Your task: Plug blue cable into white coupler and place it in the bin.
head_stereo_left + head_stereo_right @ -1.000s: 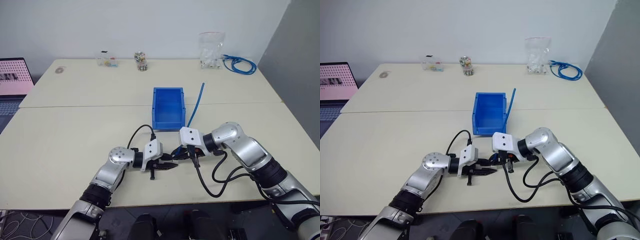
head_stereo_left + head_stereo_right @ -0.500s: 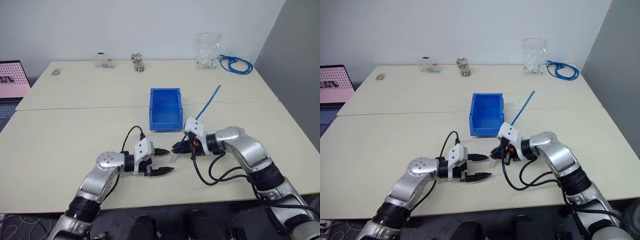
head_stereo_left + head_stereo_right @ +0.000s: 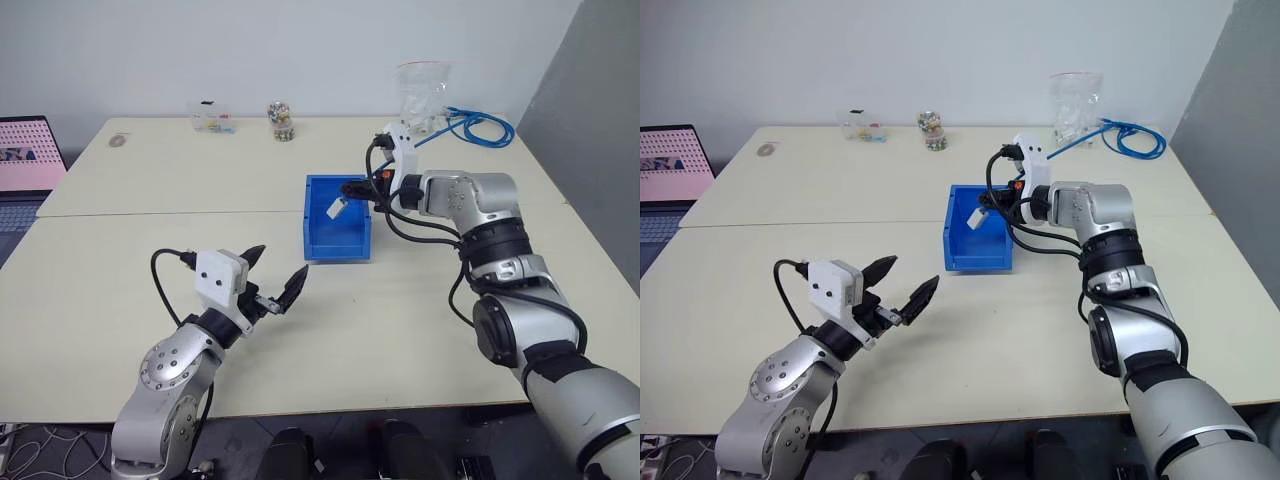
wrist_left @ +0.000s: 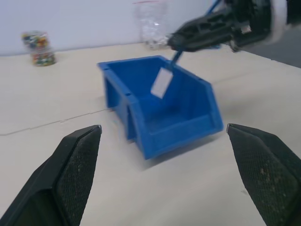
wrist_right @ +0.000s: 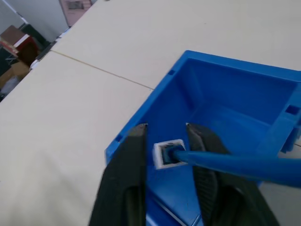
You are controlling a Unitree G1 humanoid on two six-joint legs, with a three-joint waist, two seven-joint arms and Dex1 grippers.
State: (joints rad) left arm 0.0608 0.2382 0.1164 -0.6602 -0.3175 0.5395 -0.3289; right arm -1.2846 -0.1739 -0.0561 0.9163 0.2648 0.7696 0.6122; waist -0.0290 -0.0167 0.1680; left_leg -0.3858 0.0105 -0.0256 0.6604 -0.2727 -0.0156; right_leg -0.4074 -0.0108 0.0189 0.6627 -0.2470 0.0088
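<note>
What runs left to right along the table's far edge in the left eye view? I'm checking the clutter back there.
Small round disc → small clear box of colourful bits → jar of beads → clear plastic bag of white parts → coiled blue cable bundle.
</note>
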